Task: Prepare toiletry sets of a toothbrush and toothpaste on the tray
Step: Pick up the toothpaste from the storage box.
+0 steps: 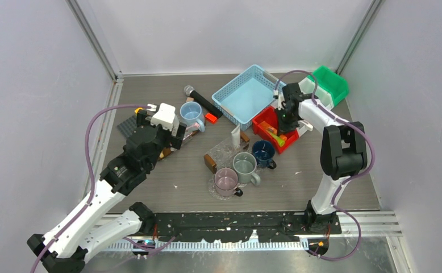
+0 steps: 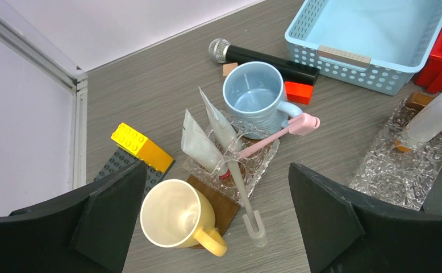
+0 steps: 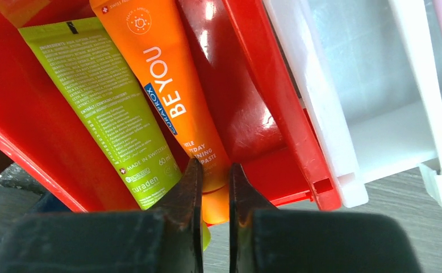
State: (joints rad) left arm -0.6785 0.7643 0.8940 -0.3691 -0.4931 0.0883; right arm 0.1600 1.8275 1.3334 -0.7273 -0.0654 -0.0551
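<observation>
My right gripper (image 3: pixel 215 176) is shut on the cap end of an orange toothpaste tube (image 3: pixel 167 85), which lies in the red bin (image 3: pixel 247 102) beside a green tube (image 3: pixel 111 102). From above, that gripper (image 1: pixel 284 122) reaches down into the red bin (image 1: pixel 262 120). My left gripper (image 2: pixel 217 168) hangs open over a clear tray (image 2: pixel 264 162) that carries two white toothpaste tubes (image 2: pixel 199 149), a pink toothbrush (image 2: pixel 281 132) and a clear white toothbrush (image 2: pixel 242 196). A second clear tray (image 2: pixel 389 170) to the right holds one white tube (image 2: pixel 434 114).
A yellow mug (image 2: pixel 173 213) on a brown coaster touches the near tray. A blue mug (image 2: pixel 253 96), a black microphone (image 2: pixel 264 60) and a light-blue basket (image 1: pixel 244 94) lie behind. Grey (image 1: pixel 244 165), pink (image 1: pixel 225 181) and navy (image 1: pixel 262 152) mugs crowd the middle. A green bin (image 1: pixel 332 82) stands far right.
</observation>
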